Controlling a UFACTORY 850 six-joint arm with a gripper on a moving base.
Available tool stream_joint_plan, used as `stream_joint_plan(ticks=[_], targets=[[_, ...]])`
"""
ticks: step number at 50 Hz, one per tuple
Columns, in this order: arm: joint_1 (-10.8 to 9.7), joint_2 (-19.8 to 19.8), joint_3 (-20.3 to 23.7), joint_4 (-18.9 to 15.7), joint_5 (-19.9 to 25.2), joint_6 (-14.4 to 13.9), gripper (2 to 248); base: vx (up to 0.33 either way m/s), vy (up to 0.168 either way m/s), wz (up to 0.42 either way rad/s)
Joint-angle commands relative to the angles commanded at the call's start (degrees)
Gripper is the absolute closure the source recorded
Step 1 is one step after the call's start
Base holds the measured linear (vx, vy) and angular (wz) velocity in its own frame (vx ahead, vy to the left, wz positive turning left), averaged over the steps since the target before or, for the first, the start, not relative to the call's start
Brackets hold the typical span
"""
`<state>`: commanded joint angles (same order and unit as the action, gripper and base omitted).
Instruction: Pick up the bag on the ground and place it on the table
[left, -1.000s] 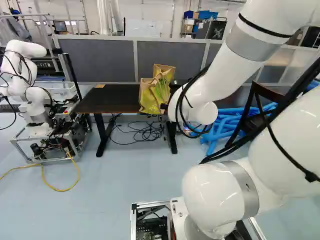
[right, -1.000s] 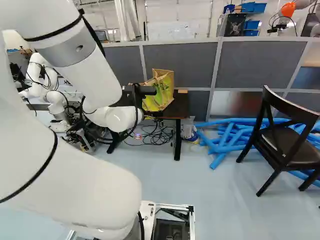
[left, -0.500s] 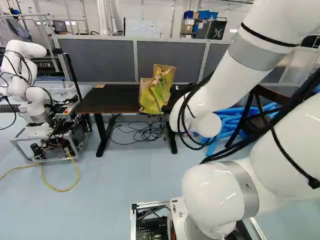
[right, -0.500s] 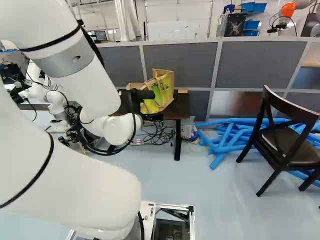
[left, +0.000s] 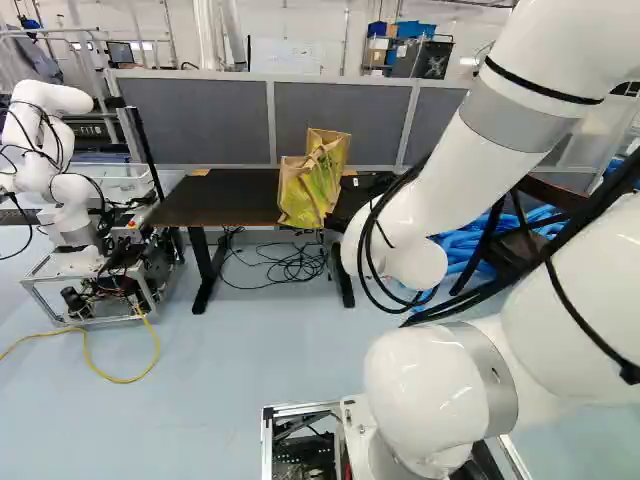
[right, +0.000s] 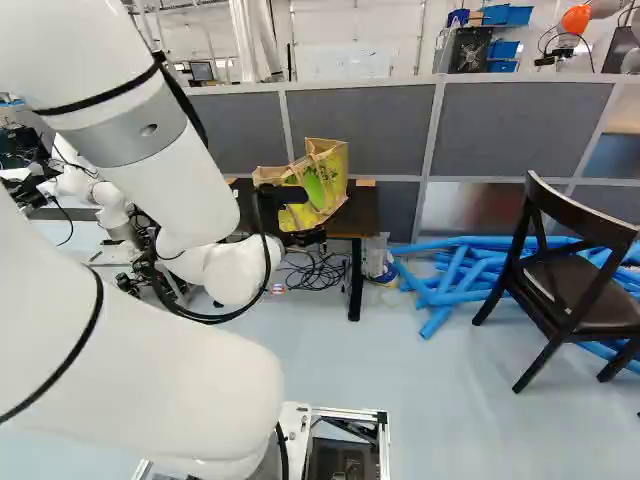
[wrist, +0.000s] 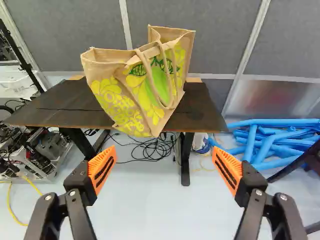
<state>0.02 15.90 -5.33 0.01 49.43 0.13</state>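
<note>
While the orange-padded, black two-fingered gripper (wrist: 164, 156) stands wide open and empty, the tan-and-yellow fabric bag (wrist: 117, 102) leans at the near edge of the dark rectangular table (wrist: 55, 106), its lower part overlapping that edge. Placement appears complete; the next move calls for retreat without nudging the bag.

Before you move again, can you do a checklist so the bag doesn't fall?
1. Claw open: ok, its two sides stand wide apart.
2. Bag up off the floor: ok, it is at the table.
3. Bag well back from the table's front edge: not ok, its bottom pokes past it.
4. Straps free of the claw: ok, they hang against the bag.
5. Bag steady enough not to tip: cannot tell, but it leans.
</note>
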Motion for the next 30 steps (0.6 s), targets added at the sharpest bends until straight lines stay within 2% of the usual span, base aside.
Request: stream_joint_plan(ticks=[30], targets=[[-0.02, 0.1, 0.33, -0.01, 0.57, -0.13, 3, 0.0, 0.0, 0.0]])
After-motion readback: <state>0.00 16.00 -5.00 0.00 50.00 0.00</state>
